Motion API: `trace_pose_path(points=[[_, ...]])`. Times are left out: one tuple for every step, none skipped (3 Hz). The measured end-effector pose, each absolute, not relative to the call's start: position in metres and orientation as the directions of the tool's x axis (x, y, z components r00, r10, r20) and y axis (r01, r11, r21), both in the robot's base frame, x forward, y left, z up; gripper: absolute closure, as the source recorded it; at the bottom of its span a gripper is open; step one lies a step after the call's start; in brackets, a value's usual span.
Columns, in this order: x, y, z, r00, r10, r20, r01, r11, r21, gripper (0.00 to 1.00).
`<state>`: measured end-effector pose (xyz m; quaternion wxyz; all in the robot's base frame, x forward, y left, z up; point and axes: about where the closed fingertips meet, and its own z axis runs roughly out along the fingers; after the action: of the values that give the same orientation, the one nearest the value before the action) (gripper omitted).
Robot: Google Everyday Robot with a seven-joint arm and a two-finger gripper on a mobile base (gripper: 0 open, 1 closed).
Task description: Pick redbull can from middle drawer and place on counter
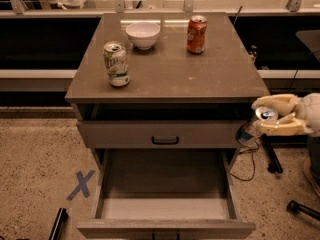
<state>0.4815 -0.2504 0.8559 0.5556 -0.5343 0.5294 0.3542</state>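
Observation:
My gripper [266, 115] is at the right of the cabinet, just below the counter's edge, shut on the redbull can [255, 124]. The can is slim, blue and silver, tilted, with its shiny top facing up between the pale fingers [274, 103]. The middle drawer [165, 228] is pulled open at the bottom, its dark inside holding nothing I can see. The counter [200, 71] is a flat grey-brown top above the drawers.
On the counter stand a white-and-green can [116, 64], a white bowl [143, 35] and a red-orange soda can [196, 34]. The upper drawer front with a black handle [165, 140] is closed. A blue tape X [81, 185] marks the floor at left. Cables lie at right.

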Motion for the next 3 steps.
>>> trace_pose_path(points=[[0.483, -0.243, 0.923, 0.143, -0.259, -0.955, -0.974, 0.135, -0.183, 1.00], [0.497, -0.239, 0.969, 0.072, -0.301, -0.951, -0.986, 0.123, -0.114, 1.00], [0.519, -0.230, 0.991, 0.005, -0.242, -0.970, -0.987, 0.156, -0.044, 1.00]])
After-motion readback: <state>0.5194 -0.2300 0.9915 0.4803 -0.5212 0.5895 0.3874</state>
